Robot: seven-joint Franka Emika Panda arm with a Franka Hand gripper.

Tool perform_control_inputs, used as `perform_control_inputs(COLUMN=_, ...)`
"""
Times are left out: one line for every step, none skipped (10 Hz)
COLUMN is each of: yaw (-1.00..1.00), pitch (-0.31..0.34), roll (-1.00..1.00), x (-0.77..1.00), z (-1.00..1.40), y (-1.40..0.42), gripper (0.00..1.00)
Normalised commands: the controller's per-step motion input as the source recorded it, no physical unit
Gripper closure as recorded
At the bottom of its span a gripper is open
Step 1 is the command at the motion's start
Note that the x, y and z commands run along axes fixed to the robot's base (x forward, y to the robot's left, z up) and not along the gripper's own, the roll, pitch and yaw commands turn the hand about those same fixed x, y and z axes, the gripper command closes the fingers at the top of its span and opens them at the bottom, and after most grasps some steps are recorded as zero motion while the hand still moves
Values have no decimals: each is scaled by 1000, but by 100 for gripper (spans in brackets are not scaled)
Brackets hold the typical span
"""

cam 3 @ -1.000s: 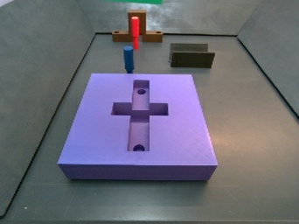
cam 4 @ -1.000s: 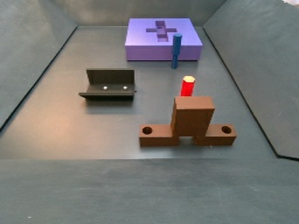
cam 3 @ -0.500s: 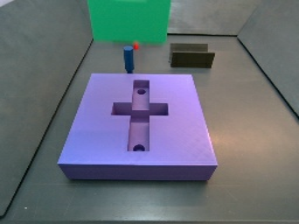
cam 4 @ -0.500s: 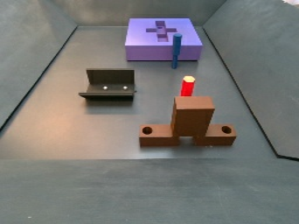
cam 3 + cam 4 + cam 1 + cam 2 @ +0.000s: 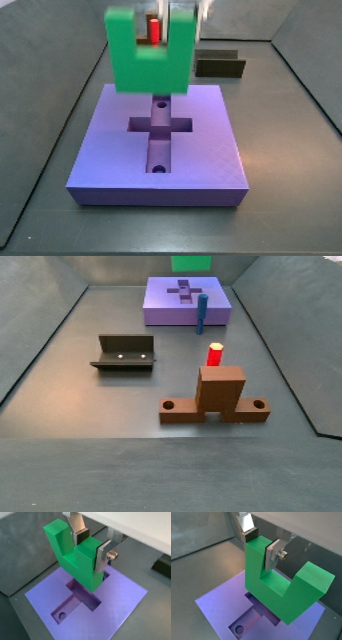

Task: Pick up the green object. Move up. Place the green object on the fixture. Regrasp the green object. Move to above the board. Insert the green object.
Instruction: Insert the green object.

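While the gripper (image 5: 92, 543) hangs above the board (image 5: 201, 160), its jaws are clamped on one prong of the green object (image 5: 77, 556), which is held clear over the cross-shaped slot (image 5: 159, 125) with open air beneath it. Board sits toward the far end of the floor (image 5: 80, 366), bare grey all round to the walls. Fixture (image 5: 124, 353) stands mid-floor, well apart; blue peg (image 5: 202, 314) sits just beside the board, brown base (image 5: 217, 396) and red peg (image 5: 214, 354) nearer the front edge.

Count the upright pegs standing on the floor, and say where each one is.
2. The blue peg stands beside the purple board. The red peg stands beside the brown base. The gripper holds the green object above the board; it may hide others.
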Motion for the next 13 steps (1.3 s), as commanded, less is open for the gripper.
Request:
perform_control_inputs(yaw=-69, pitch=0, roll=0, x=49, z=-697, y=-200, gripper=100)
perform_control_inputs(yaw=-97, pitch=26, roll=0, x=229, z=-477, y=-206, gripper=100)
perform_control_inputs(yaw=0, pitch=74, roll=31, x=354, z=-309, y=-111, gripper=100)
perform_control_inputs(yaw=0, pitch=106, roll=70, x=371, z=-260, y=0, gripper=100)
perform_control_inputs(yaw=0, pitch=96, roll=91, x=274, z=-254, y=0, gripper=100)
perform_control_inputs(yaw=0, pitch=81, roll=80, x=223, z=-246, y=0, gripper=100)
perform_control_inputs(yaw=0, pitch=61, roll=61, x=137, z=-254, y=0, gripper=100)
perform_control_inputs(yaw=0, pitch=27, roll=0, x=17, z=-260, y=-77, gripper=100)
perform_control_inputs(yaw=-14, pitch=17, roll=0, x=0, z=-209, y=-40, gripper=100)
perform_control_inputs(yaw=0, pitch=0, roll=0, x=-89, z=-157, y=-6, gripper=100)
perform_control_inputs(yaw=0, pitch=0, roll=-21, x=-117, z=-134, y=-6, gripper=100)
perform_control_inputs(yaw=0, pitch=0, roll=0, x=-123, z=-169, y=0, gripper=100)
perform_control_inputs(yaw=0, pitch=0, roll=0, x=-140, z=-189, y=0, gripper=100)
